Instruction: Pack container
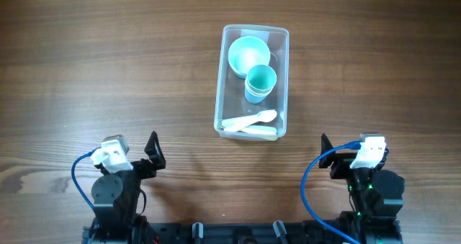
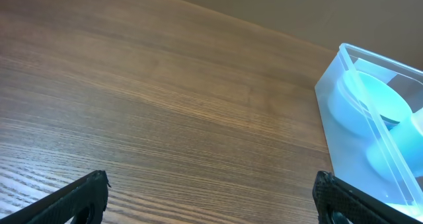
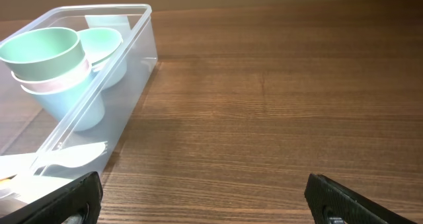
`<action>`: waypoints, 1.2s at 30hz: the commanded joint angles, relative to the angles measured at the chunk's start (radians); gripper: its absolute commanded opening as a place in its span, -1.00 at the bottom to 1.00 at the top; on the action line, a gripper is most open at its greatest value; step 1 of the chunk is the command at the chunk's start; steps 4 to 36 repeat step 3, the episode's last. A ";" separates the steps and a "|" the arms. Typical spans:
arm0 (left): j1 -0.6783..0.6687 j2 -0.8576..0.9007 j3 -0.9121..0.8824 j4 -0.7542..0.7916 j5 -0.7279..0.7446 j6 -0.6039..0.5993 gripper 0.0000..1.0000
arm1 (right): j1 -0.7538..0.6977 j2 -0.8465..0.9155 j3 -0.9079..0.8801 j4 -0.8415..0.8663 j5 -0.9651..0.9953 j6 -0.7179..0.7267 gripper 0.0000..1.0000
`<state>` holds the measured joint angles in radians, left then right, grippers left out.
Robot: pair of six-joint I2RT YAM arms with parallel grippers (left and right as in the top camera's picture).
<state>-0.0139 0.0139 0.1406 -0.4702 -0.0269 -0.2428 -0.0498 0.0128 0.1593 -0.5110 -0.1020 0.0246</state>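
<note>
We find the container [image 1: 218,93] on the table [image 1: 108,57], at centre and slightly toward the right arm's side, well apart from both grippers. Its long axis runs away from the robot.

Contents:
- A green bowl [image 1: 249,55] sits at the far end.
- A stack of cups [image 1: 260,82] stands just beside the bowl, nearer the middle. In the right wrist view we read the stack [image 3: 53,65] as green over pink over blue.
- White utensils [image 1: 248,122] lie flat across the near end.

The left gripper [image 2: 211,201] hangs over bare table near the robot's base, with its jaws spread wide and nothing between them. The container wall [image 2: 350,118] shows at the right edge of its view.

The right gripper [image 3: 201,197] is likewise spread wide and holds nothing. The container [image 3: 135,59] lies to the left in its view.
</note>
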 commanded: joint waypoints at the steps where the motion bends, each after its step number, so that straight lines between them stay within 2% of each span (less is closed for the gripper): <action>1: -0.005 -0.011 -0.006 0.003 0.019 -0.005 1.00 | 0.005 -0.006 -0.006 -0.002 -0.011 0.004 0.99; 36: -0.006 -0.011 -0.006 0.003 0.019 -0.005 1.00 | 0.005 -0.005 -0.006 -0.002 -0.011 0.004 1.00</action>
